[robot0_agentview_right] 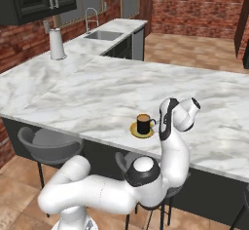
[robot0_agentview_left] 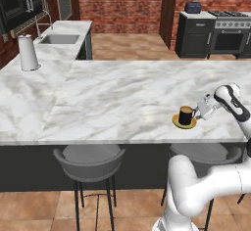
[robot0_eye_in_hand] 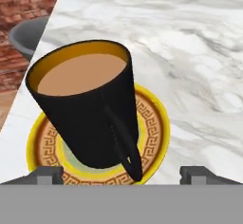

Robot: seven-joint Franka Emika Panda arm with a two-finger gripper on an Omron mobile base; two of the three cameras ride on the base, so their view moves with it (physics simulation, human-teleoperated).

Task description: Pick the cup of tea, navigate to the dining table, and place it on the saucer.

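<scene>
The cup of tea stands on the saucer, near the dining table's front edge toward its right end. A paper towel roll stands far left, before the sink. Stools sit under the front edge.

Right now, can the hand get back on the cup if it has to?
Probably yes. The hand sits open right beside the cup, handle facing it, with nothing between. The cup stands on the saucer near the table edge.

The black cup of tea stands upright on the yellow-rimmed saucer near the marble dining table edge.
</scene>
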